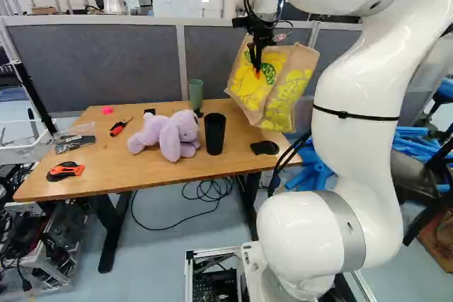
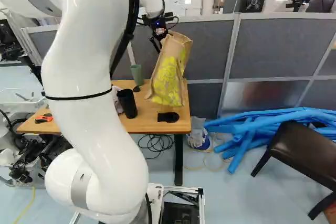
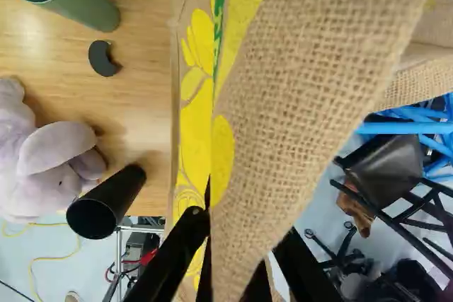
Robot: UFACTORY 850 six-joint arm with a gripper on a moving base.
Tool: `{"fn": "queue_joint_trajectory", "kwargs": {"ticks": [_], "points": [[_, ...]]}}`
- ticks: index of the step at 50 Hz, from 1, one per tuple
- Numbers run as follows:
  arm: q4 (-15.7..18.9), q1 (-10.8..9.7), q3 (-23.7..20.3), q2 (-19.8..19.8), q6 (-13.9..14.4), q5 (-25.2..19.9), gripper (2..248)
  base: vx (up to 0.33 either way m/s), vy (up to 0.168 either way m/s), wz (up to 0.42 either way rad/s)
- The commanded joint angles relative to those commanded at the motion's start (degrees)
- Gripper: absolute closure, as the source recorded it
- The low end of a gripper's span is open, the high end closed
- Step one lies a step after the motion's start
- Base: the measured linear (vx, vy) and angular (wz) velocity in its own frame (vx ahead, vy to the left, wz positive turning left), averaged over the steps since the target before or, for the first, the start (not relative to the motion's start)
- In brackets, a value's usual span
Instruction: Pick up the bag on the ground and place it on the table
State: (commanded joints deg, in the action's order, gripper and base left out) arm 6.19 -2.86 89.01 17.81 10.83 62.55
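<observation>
Tool (image 1: 257,68): closed on upper edge of burlap bag (image 1: 284,86), cloth pinched between both fingers. Bag: hanging tilted from tool, over one end of bench (image 1: 113,167); contact with bench top cannot be told. Lower than tool, on bench: green cup (image 1: 195,95) and black cup (image 1: 215,135), near bag. Farther out: purple plush toy (image 1: 170,134), then orange-and-black cutter (image 1: 65,171).
</observation>
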Motion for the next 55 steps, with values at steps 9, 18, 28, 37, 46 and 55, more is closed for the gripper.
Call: {"fn": "queue_joint_trajectory", "kwargs": {"ticks": [9,18,28,37,46,55], "points": [[0.0,0.1,-0.2,1.2,0.0,-1.9,227,0.000,0.000,0.000],[0.0,0.4,-0.1,2.5,0.0,-4.2,227,0.000,0.000,0.000],[0.0,0.7,0.2,4.2,0.0,-6.6,227,0.000,0.000,0.000],[0.0,1.1,0.6,5.7,0.0,-7.6,227,0.000,0.000,0.000],[0.0,1.2,0.8,7.1,0.0,-7.8,227,0.000,0.000,0.000],[0.0,1.6,1.6,8.9,0.0,-7.8,227,0.000,0.000,0.000]]}}
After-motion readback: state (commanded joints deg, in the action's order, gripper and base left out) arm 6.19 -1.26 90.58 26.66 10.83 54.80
